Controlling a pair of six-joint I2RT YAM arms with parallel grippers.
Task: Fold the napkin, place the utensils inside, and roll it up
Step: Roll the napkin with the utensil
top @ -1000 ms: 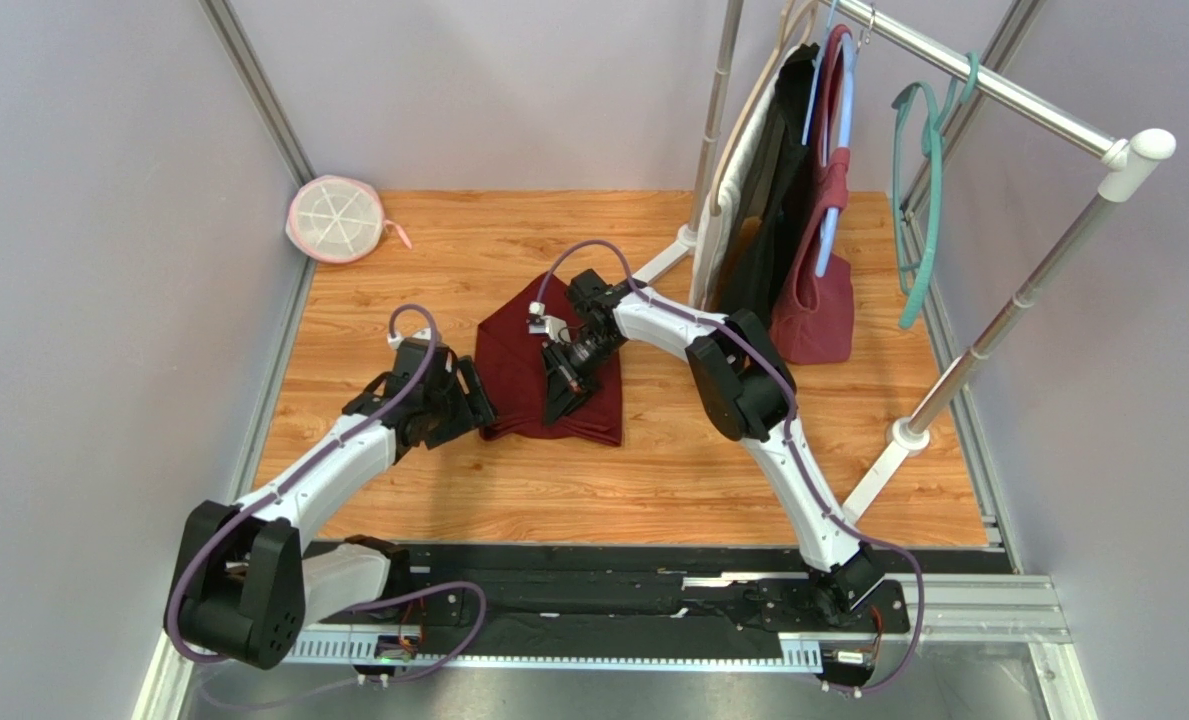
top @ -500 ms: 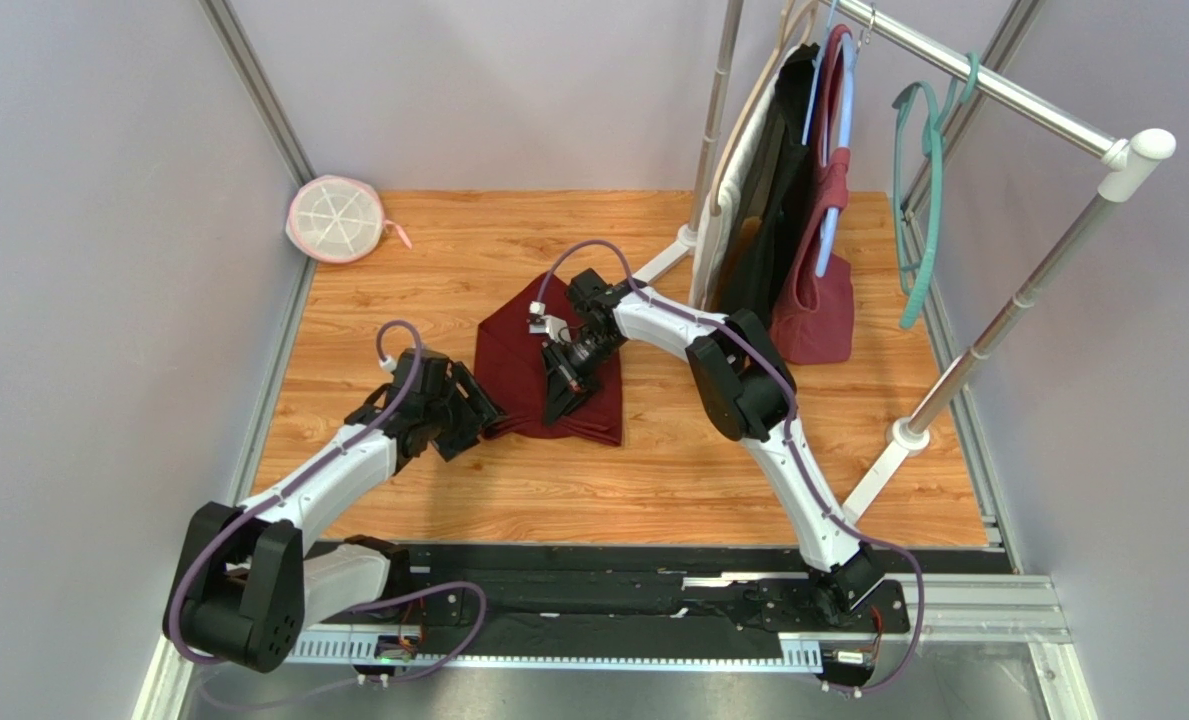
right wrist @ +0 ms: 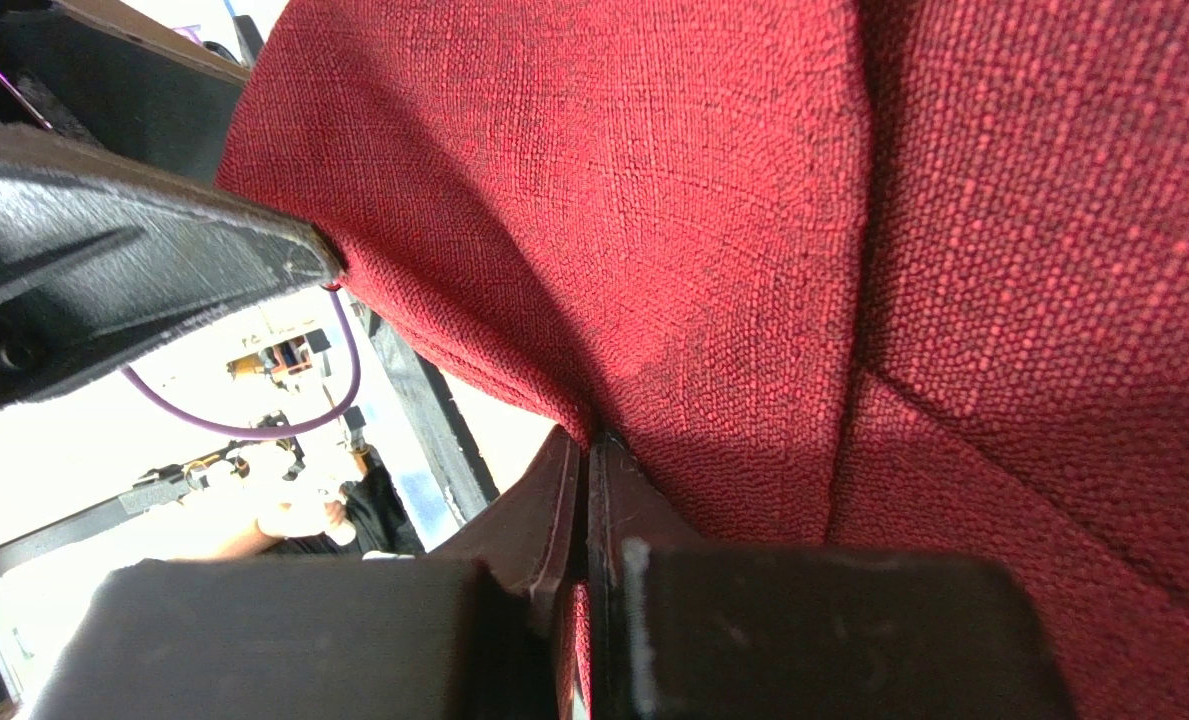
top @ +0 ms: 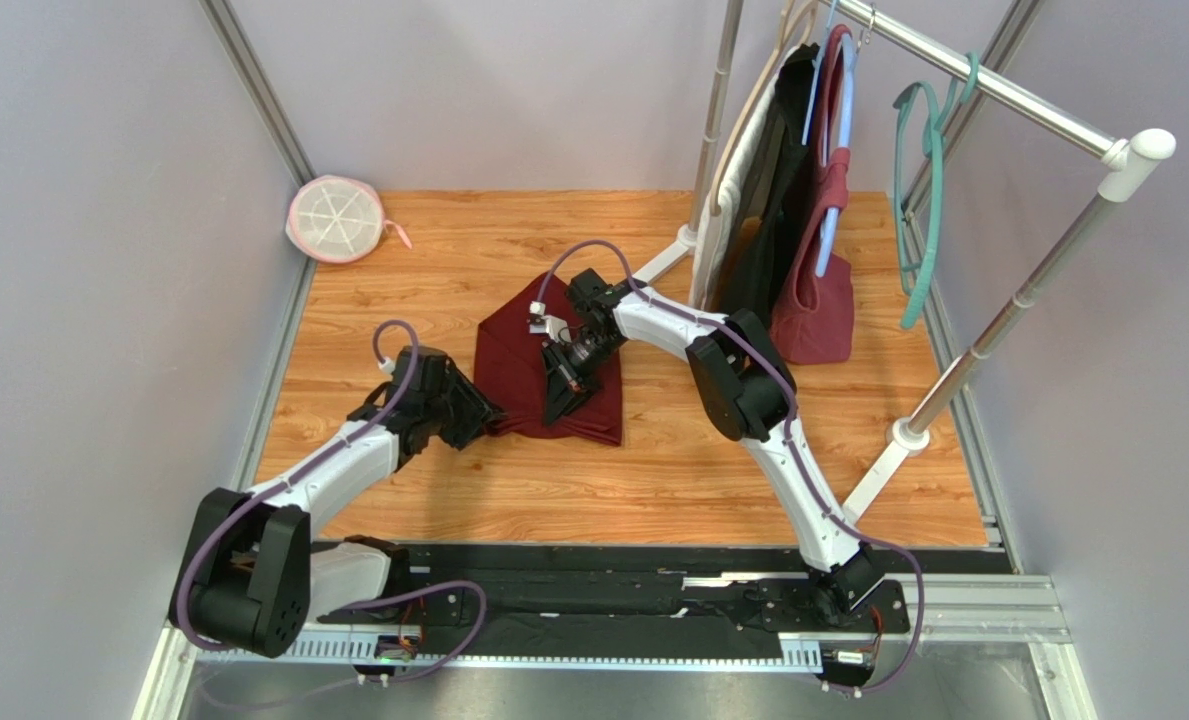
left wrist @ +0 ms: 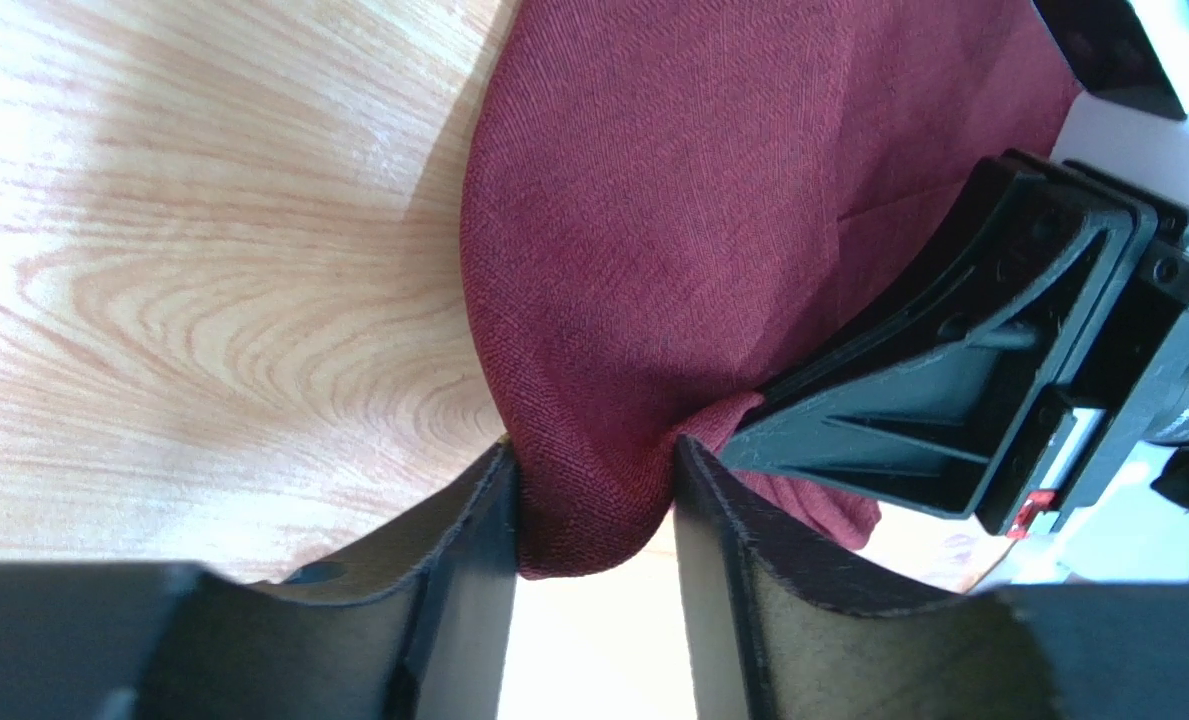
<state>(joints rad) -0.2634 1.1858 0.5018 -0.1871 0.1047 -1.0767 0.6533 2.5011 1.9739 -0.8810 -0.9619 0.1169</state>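
The maroon napkin (top: 518,368) lies folded on the wooden table. My right gripper (top: 563,393) is over its middle-right part and is shut, pinching a fold of the cloth (right wrist: 675,195) between its fingers (right wrist: 588,465). My left gripper (top: 470,413) is at the napkin's near left corner. In the left wrist view its jaws (left wrist: 593,525) hold that bunched corner (left wrist: 675,225) between them, the cloth touching both fingers. The right gripper's black body (left wrist: 976,390) sits just beyond it. No utensils show in any view.
A round pink-and-white object (top: 337,219) lies at the back left corner. A metal rack (top: 1006,90) at the right holds dark bags, a burgundy bag (top: 818,300) and a teal hanger (top: 923,180). Its foot (top: 904,435) stands at the table's right edge.
My left gripper has moved right and down to the napkin's near left corner and closed in on it. The right arm has stayed where it was.
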